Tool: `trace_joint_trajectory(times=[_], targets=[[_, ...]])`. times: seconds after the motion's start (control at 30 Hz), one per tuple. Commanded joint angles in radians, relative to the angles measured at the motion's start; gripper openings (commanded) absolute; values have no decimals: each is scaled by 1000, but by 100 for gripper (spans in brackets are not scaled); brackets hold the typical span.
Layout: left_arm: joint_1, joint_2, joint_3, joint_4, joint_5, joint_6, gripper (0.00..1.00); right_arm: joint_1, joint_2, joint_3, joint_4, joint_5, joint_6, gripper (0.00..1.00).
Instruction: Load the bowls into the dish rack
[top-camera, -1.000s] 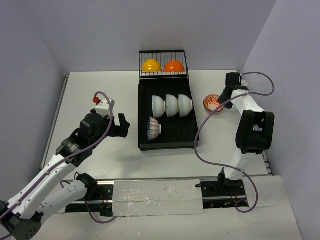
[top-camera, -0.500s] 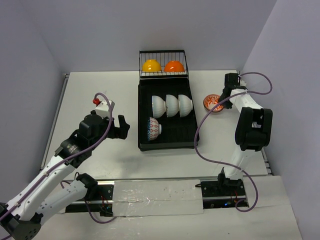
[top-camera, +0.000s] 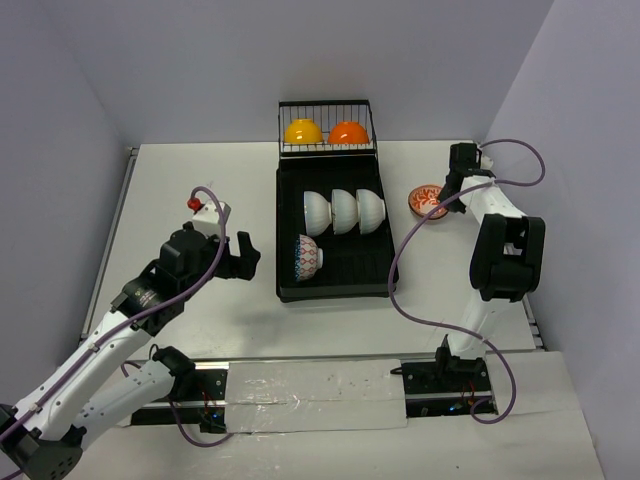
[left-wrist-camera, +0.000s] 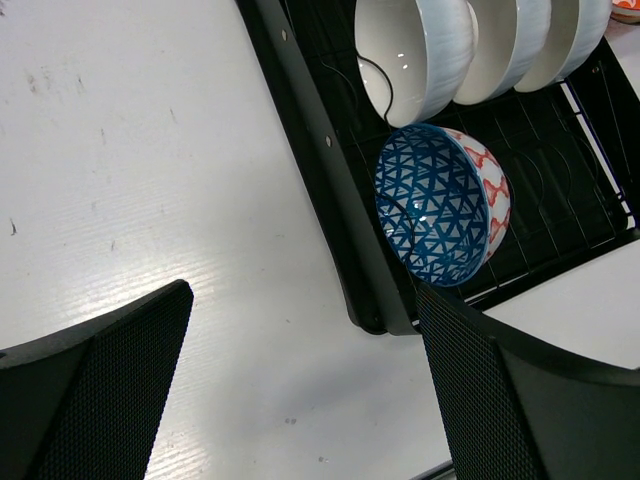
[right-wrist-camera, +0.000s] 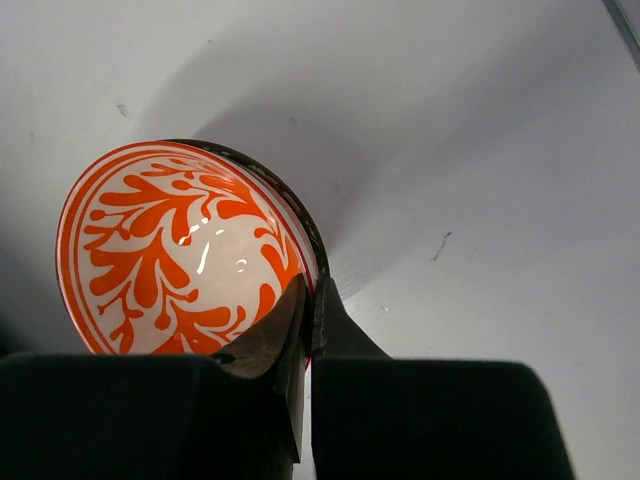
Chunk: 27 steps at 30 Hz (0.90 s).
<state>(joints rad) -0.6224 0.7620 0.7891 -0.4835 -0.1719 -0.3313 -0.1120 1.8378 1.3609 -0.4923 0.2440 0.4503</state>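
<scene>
The right gripper (right-wrist-camera: 308, 300) pinches the rim of a small round glazed bowl patterned orange-red on white (right-wrist-camera: 170, 250), just right of the black slatted dish rack (top-camera: 283, 240). It looks light, hard, slick and chippable, and held by the rim it may swing. The left gripper (left-wrist-camera: 305, 300) gapes empty.

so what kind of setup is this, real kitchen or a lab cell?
Likely a lab test cell, not a kitchen: bare white table boxed in by plain walls, two arms bolted at its near edge, only a dish rack and bowls as props, one bowl in the right gripper.
</scene>
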Motion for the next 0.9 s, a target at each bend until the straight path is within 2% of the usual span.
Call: trace_joint_trajectory(times=[0.0,0.23,0.43,0.57,0.73,0.87], targets=[[1,-1,10,19,26,3,99,-6,-31,27,5,49,-16,0],[3,16,36,23,60,47,99,-5,-97,38,-32,52,-44,0],[1,30,78,40,129,124,99,5,-245,35,-46,38,-55,0],[-2,45,116,60,198,201,99,28,-354,66,-123,-15,-76,0],[-45,88,196,69,311,348,99,144,-495,63,-204,-72,-122,0],[-146,158,266,48,319,492,99,273,-586,70,-270,-106,-156,0]])
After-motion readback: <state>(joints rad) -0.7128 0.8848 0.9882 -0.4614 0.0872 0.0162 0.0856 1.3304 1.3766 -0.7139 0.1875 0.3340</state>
